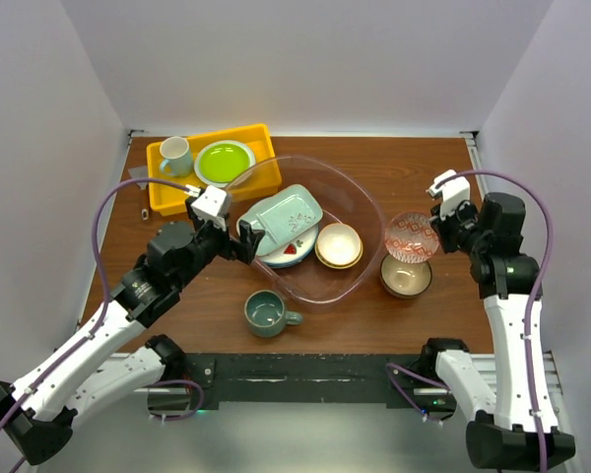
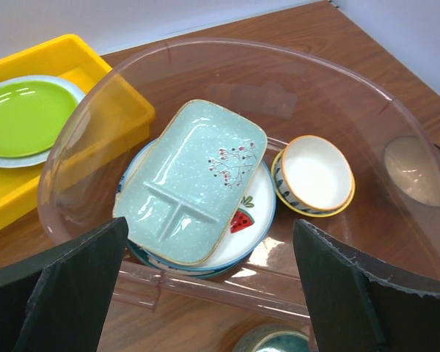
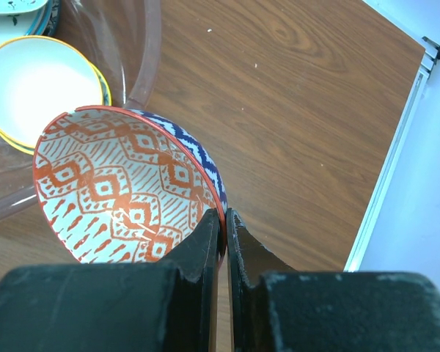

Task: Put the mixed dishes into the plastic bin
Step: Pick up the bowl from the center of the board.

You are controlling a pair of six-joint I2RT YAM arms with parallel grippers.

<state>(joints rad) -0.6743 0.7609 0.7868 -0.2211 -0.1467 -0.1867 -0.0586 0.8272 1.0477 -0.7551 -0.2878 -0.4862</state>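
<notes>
Right gripper [image 3: 224,227] pinches the rim of the red-patterned bowl [image 3: 117,191], jaws nearly closed on its thin wall. The bowl hangs tilted to the gripper's left, the plastic bin [image 3: 143,44] just beyond it. Likely ceramic: stiff, glazed, slippery, chippable, so the rim pinch may pivot. Left gripper [image 2: 209,264] gapes wide and empty, bin ahead.

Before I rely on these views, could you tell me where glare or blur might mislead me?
Left wrist: white glare streaks the plastic bin along its near rim, and the tan bowl behind its far wall looks smeared. Right wrist: the right gripper is soft-focused up close, while the red-patterned bowl it pinches is sharp. Top external: even light, only faint shadows.
</notes>
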